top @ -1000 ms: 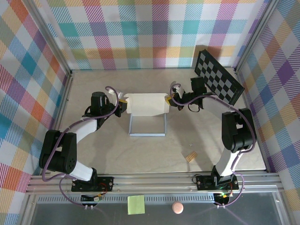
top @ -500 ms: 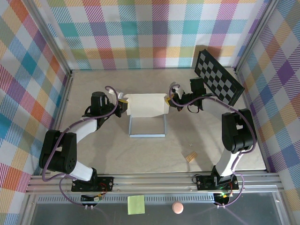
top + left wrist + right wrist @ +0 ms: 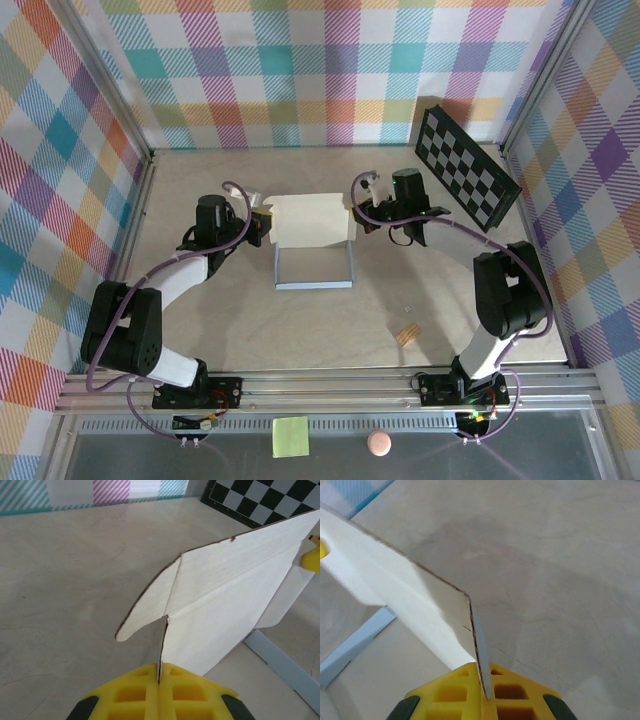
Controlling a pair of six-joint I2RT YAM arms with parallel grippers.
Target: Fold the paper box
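The paper box [image 3: 310, 222] is a pale cardboard sheet with its lid panel raised above a grey tray-like base [image 3: 314, 268] at mid-table. My left gripper [image 3: 262, 226] is shut on the sheet's left side flap; in the left wrist view its yellow fingers [image 3: 125, 692] pinch the flap's thin edge and the paper box [image 3: 225, 595] rises away to the right. My right gripper [image 3: 353, 212] is shut on the right side flap; in the right wrist view the paper box [image 3: 395, 592] has its card edge clamped between the yellow fingers [image 3: 520, 692].
A black-and-white checkerboard panel [image 3: 465, 176] leans at the back right. A small tan scrap [image 3: 407, 334] lies on the table towards the front right. A yellow-green sticky note [image 3: 290, 436] and a pink ball [image 3: 377, 442] sit below the front rail. Plaid walls enclose the table.
Both grippers have carried the raised panel slightly toward the back, and the right wrist has swung left. The left jaws have closed fully on the flap.
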